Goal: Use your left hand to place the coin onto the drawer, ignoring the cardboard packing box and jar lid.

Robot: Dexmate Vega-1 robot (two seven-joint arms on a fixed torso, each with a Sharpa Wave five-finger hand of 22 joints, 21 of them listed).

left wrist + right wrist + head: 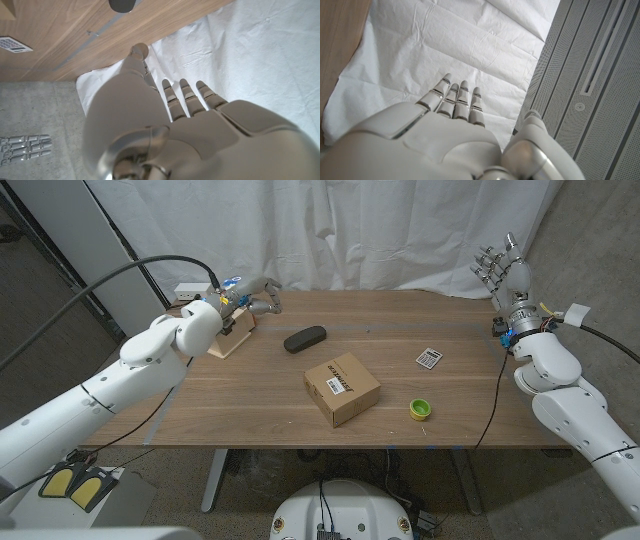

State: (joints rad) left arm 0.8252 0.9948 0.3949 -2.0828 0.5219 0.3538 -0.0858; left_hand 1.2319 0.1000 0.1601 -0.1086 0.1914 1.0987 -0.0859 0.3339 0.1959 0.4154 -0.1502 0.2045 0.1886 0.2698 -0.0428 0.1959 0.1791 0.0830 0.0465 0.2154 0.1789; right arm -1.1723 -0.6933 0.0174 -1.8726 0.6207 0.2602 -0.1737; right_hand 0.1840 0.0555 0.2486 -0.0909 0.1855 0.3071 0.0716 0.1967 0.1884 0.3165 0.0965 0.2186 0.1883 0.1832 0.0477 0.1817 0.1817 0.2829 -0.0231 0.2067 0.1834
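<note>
At the far left corner of the bench [250, 410] my left hand [255, 292] hovers over the small wooden drawer [232, 338], its fingers [187, 97] partly curled toward the thumb. I cannot make out the coin. My right hand [503, 270] is raised beside the bench, fingers spread, empty.

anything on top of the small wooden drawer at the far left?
The left hand hovers over the small light wooden drawer and the arm covers most of its top. Whether a coin lies there cannot be told.
</note>
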